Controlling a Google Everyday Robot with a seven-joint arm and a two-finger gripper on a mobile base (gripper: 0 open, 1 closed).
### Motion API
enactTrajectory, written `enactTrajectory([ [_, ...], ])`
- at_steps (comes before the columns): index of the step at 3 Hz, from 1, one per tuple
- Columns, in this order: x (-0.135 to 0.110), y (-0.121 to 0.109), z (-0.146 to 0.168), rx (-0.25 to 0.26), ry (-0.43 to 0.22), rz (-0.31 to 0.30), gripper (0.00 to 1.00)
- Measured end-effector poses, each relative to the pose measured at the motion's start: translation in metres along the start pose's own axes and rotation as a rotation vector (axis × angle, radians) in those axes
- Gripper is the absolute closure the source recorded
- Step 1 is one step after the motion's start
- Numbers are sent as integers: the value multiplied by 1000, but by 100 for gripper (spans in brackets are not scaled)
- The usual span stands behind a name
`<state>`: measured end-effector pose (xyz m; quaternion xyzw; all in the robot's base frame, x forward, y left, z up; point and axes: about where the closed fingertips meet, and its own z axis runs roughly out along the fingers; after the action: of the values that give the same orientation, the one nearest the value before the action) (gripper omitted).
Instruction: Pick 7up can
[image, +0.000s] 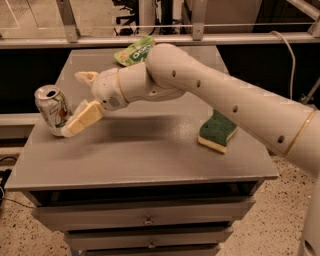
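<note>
The 7up can stands upright at the left edge of the grey table. It is silver-white with green markings and an open shiny top. My gripper is open just right of the can. The near finger reaches to the can's lower right side and seems to touch it. The far finger points left behind the can, apart from it. The can is not between shut fingers.
A green snack bag lies at the table's back edge, partly behind my arm. A green and yellow sponge lies on the right. Drawers sit under the tabletop. A railing runs behind.
</note>
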<state>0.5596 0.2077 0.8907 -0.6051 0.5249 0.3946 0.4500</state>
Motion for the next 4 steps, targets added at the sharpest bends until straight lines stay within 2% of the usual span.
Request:
enactTrajectory([
  [1,1,9,24,-44,-39,28,0],
  [2,1,13,44,-69,-63,41,19],
  [4,8,16,59,-70,-103,70,65],
])
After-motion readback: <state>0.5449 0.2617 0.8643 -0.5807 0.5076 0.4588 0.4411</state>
